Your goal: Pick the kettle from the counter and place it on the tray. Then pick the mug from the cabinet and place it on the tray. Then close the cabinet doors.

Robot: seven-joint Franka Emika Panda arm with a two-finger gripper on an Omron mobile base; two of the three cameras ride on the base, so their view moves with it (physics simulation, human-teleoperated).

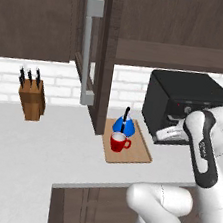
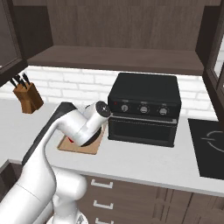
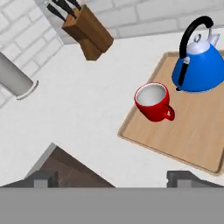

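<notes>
The blue kettle (image 1: pixel 123 125) (image 3: pixel 199 65) stands upright at the back of the tan tray (image 1: pixel 132 154) (image 3: pixel 183 135). The red mug (image 1: pixel 119 143) (image 3: pixel 153 101) sits upright just in front of it, also on the tray. My gripper (image 3: pixel 112 179) is open with nothing between its fingers. It hangs above the counter (image 1: pixel 21 150) edge, clear of the mug and the tray. In the right base view my arm covers most of the tray (image 2: pixel 87 148). The cabinet (image 1: pixel 177 55) stands open, its left door (image 1: pixel 107 57) swung out edge-on with a grey bar handle (image 1: pixel 87 49).
A black toaster oven (image 1: pixel 186 97) (image 2: pixel 144 109) stands on the counter right of the tray. A wooden knife block (image 1: pixel 32 99) (image 3: pixel 89 35) is at the back left. A dark cooktop (image 2: pixel 210 146) lies far right. The right cabinet door (image 2: pixel 216 48) stands open at the right edge.
</notes>
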